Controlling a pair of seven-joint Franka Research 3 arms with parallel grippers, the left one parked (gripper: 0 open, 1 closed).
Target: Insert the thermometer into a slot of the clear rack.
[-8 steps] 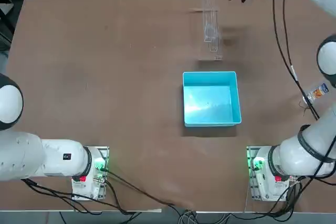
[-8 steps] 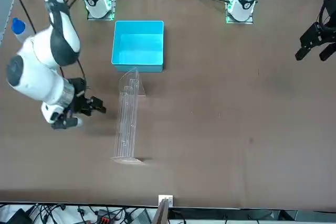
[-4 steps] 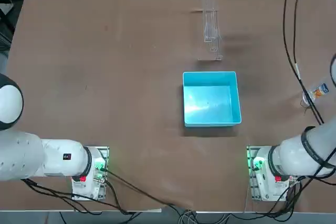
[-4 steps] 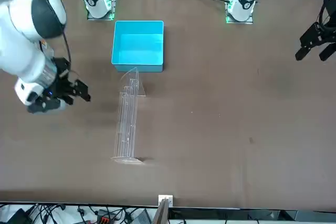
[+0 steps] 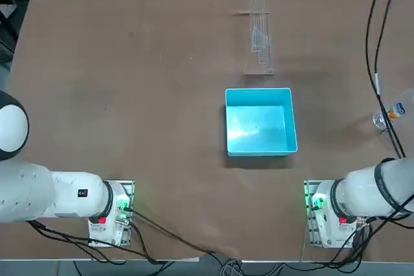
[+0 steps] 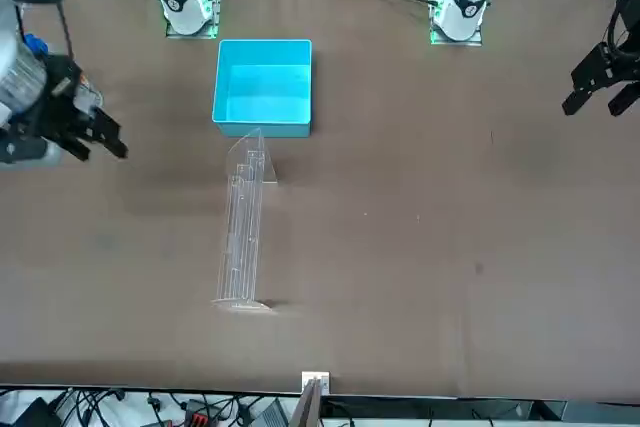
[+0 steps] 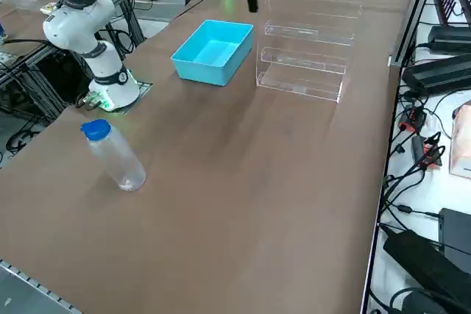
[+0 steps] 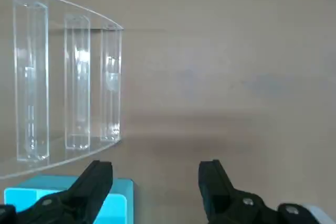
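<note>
The clear rack [image 6: 243,227] stands on the brown table beyond the blue box, a long transparent strip with a row of slots [image 5: 261,30] [image 7: 305,53]. In the wrist view the clear rack [image 8: 68,77] shows three upright tube slots. My right gripper [image 6: 108,133] hangs off to the robot's right of the rack, well apart from it. Its fingers [image 8: 100,174] are spread around the gripper's middle [image 8: 155,174], open with nothing between them. The thermometer shows in no view.
A light-blue square box [image 5: 261,121] [image 6: 263,82] sits between the rack and the arm bases. A clear bottle with a blue cap [image 7: 112,154] [image 5: 394,113] stands near the table's right edge. Black cables [image 5: 378,63] hang above that side.
My right gripper has swung away from the rack toward the table's right side and risen, leaving the top view. The rack and box have not moved.
</note>
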